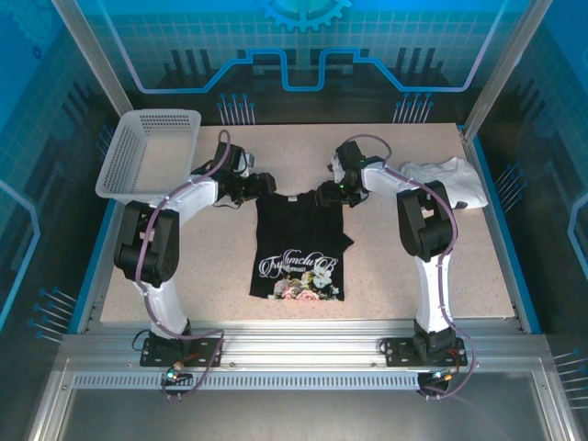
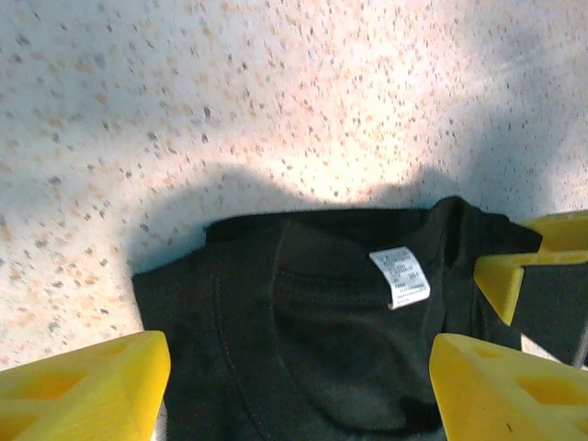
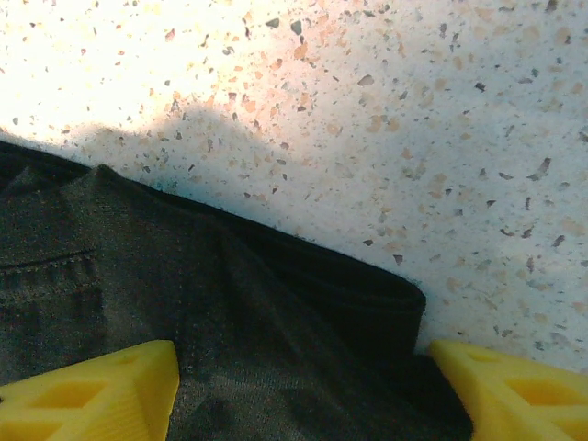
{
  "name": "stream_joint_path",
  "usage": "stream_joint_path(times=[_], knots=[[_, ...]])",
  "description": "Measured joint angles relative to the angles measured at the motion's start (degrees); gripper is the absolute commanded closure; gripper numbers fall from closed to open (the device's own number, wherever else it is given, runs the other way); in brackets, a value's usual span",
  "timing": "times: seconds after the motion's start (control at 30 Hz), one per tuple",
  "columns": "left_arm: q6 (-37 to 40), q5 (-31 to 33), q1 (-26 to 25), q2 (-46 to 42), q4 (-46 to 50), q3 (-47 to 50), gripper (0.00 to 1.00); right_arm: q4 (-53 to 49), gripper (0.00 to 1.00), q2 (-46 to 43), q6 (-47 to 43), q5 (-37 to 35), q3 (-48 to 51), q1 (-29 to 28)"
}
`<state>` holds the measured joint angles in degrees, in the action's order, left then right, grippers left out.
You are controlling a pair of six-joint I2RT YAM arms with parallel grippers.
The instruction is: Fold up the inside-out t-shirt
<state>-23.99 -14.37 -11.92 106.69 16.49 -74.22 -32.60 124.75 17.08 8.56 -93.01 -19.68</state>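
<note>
The inside-out black t-shirt (image 1: 299, 246) lies mid-table, with its floral print at the near end. Both grippers hang over its far edge. My left gripper (image 1: 265, 186) is open. In the left wrist view its yellow fingers (image 2: 83, 386) straddle the collar (image 2: 349, 331), and the white tag (image 2: 400, 276) lies between them. My right gripper (image 1: 326, 195) is open too, and its fingers (image 3: 92, 395) stand either side of the shirt's far right corner (image 3: 367, 303). The cloth lies flat on the table, and neither pair of jaws is closed on it.
A white mesh basket (image 1: 147, 152) stands at the back left. A smaller white garment (image 1: 441, 179) lies crumpled at the back right. The right gripper's yellow finger (image 2: 542, 266) shows close beside my left gripper. Speckled tabletop (image 1: 202, 257) flanks the shirt.
</note>
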Motion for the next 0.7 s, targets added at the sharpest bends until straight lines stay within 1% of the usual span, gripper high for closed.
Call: stream_joint_path(times=[0.2, 0.33, 0.5, 0.7], knots=[[0.0, 1.0, 0.0, 6.4, 1.3, -2.8, 0.24, 0.0, 0.29, 0.0, 0.0, 0.0, 0.0, 0.0], [0.4, 0.8, -0.7, 9.9, 2.6, -3.6, 0.25, 0.0, 0.33, 0.0, 0.0, 0.0, 0.0, 0.0], [0.4, -0.4, -1.6, 10.7, 3.5, -5.4, 0.32, -0.2, 0.39, 0.3, 0.0, 0.0, -0.3, 0.0], [0.7, -2.0, -2.4, 12.9, 7.0, -8.2, 0.39, -2.2, 0.47, 1.5, 0.0, 0.1, -2.4, 0.0]])
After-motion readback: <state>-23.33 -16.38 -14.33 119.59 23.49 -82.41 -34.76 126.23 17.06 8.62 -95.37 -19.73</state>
